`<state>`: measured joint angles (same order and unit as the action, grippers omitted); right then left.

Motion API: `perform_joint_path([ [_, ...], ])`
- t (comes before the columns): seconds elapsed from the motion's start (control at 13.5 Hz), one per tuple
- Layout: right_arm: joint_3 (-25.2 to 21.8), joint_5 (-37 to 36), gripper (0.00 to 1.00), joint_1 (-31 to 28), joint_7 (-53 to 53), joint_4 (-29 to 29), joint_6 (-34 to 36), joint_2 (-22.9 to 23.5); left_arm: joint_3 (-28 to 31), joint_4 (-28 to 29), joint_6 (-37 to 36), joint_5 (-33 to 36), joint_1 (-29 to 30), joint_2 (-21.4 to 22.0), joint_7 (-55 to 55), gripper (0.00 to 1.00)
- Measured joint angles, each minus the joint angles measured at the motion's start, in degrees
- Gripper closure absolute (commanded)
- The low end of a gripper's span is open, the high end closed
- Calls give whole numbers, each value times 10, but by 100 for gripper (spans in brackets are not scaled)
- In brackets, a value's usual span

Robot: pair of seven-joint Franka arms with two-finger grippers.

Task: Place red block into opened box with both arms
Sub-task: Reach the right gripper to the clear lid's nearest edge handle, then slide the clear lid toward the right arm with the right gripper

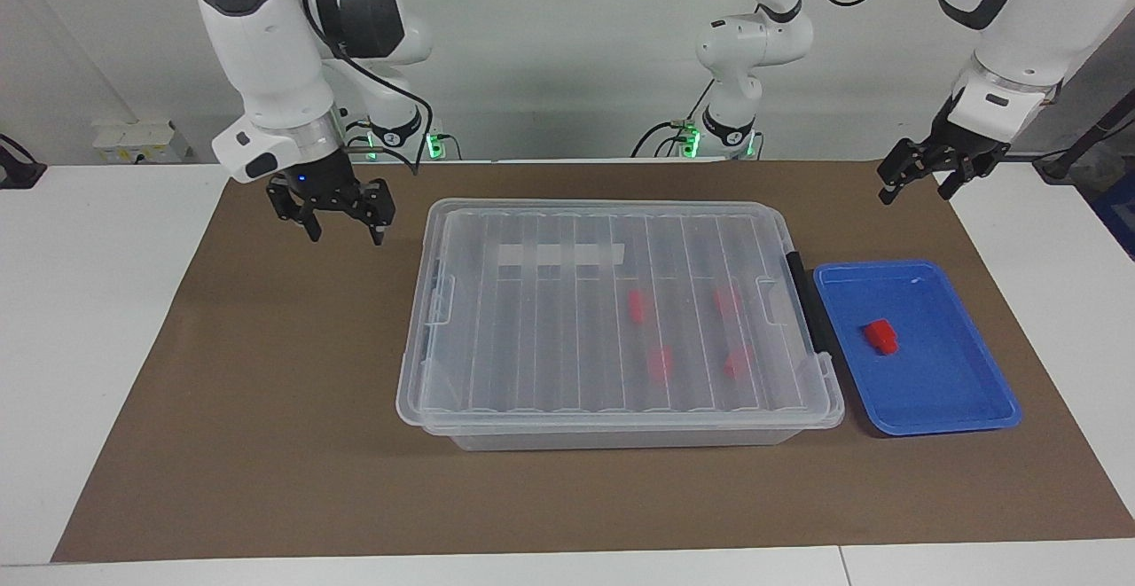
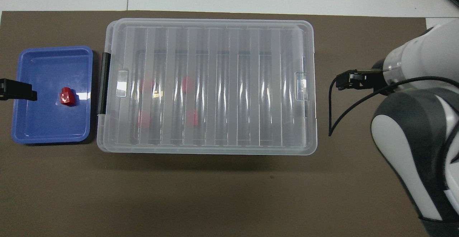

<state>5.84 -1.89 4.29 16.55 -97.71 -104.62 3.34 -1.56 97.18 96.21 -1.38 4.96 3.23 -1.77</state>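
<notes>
The box (image 1: 532,338) (image 2: 244,86) stands mid-table with its ribbed clear lid shut, and several red blocks show dimly through it. One red block (image 1: 880,336) (image 2: 67,97) lies in the blue tray (image 1: 931,382) (image 2: 46,122) beside the box's black handle, toward the left arm's end. My right gripper (image 1: 346,234) (image 2: 349,81) hangs open and empty over the mat, just off the box's other end. My left gripper (image 1: 914,193) (image 2: 18,90) waits open and empty, raised over the mat's edge by the tray.
A brown mat (image 1: 266,409) covers the table under the box and tray. A white strip (image 1: 560,254) shows through the lid. The right arm's white and grey links (image 2: 416,133) fill the overhead view's lower corner at the right arm's end.
</notes>
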Motion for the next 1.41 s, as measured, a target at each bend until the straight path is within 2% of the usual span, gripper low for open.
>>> perform_joint_path([
  [0.22, 0, 0, 8, 27, 36, -24, -40, 21, 0, 0, 0, 0, 0, 0, 0, 0],
  [0.89, 1, 0, 5, 46, 38, -82, -43, 23, 0, 0, 0, 0, 0, 0, 0, 0],
  [1.19, -1, 0, 5, 40, -12, -89, -43, 20, 0, 0, 0, 0, 0, 0, 0, 0],
  [1.41, -2, -1, 3, 14, -69, -90, -43, 20, 0, 0, 0, 0, 0, 0, 0, 0],
])
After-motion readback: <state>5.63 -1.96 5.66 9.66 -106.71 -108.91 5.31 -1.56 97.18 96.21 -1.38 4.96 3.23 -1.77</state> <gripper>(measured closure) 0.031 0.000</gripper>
